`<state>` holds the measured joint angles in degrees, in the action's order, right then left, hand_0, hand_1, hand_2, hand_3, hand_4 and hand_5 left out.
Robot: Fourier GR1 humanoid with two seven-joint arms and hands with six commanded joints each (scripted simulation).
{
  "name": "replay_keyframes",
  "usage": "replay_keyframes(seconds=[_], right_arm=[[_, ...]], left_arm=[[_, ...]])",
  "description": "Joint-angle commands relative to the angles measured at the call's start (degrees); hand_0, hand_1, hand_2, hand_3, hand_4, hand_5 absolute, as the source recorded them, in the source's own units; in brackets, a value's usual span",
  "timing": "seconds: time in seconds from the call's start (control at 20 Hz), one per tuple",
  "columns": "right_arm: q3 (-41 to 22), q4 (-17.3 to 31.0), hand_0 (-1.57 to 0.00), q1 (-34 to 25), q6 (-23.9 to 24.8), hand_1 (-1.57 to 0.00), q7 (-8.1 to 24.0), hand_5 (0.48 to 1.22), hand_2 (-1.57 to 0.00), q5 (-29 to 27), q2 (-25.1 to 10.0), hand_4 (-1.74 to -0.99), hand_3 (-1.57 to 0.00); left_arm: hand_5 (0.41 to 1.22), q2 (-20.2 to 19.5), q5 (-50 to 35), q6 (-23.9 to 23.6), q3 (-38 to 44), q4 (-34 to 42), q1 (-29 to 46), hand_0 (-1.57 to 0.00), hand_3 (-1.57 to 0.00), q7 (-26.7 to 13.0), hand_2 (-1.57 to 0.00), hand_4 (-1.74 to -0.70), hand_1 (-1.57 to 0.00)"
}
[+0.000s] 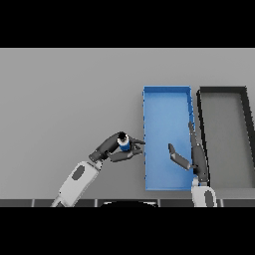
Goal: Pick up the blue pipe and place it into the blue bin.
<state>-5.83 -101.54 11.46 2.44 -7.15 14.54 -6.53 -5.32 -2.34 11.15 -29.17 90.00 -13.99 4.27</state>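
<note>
Single view, from robot's head, looking steeply down on grey table (pixel 64 99); no 2nd view, so no shared area. Far table edge lies beyond top of scene. Landmark: blue bin (pixel 167 107), right of centre, its long axis running away from camera. Black bin (pixel 224 90) just right of it. Both arms enter from lower edge, nearest camera. Moderate range: only blue bin fits whole.

Blue pipe (pixel 124 144), blue bin (pixel 166 104), black bin (pixel 222 90)
</note>
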Motion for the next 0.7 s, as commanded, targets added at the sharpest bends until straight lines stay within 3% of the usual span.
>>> replay_keyframes(seconds=[0.0,0.1,0.25,0.35,0.45,0.65], right_arm=[[-0.73,-2.21,0.00,2.68,2.03,0.00,0.51,0.643,0.00,1.87,1.26,-1.138,0.00],[-2.34,-6.36,0.00,8.67,6.27,0.00,0.79,0.643,0.00,5.88,4.26,-1.188,0.00],[-3.98,-10.49,0.00,11.44,8.29,0.00,2.20,0.642,-0.02,8.97,6.08,-1.187,0.00],[-3.85,-14.04,0.00,12.59,3.14,-0.01,-1.81,0.641,-0.07,0.35,5.64,-1.198,0.00],[-4.47,-17.63,0.00,11.10,-3.30,-0.03,2.60,0.609,-0.11,-6.36,3.27,-1.209,0.00],[-4.66,-19.61,0.00,2.02,-11.78,-0.01,17.53,0.577,-0.11,-14.23,-2.09,-1.237,0.00]], left_arm=[[1.220,0.37,0.27,-0.13,0.44,-0.53,-0.60,-1.57,-1.57,-0.18,-1.57,-1.47,-1.57],[1.220,0.75,1.44,-0.02,0.32,-0.82,-0.29,-1.57,-1.57,0.63,-1.57,-1.47,-1.57],[1.220,1.28,1.34,0.73,1.27,-0.91,-0.65,-1.57,-1.57,0.82,-1.57,-1.47,-1.57],[1.221,0.93,1.18,1.73,1.68,-0.40,-0.66,-1.57,-1.57,-0.11,-1.57,-1.47,-1.57],[1.221,1.78,1.28,2.33,1.49,-0.02,-0.49,-1.57,-1.57,-0.52,-1.57,-1.47,-1.57],[1.221,2.59,2.19,2.91,1.50,0.63,0.29,-1.57,-1.57,-1.02,-1.57,-1.47,-1.57]])
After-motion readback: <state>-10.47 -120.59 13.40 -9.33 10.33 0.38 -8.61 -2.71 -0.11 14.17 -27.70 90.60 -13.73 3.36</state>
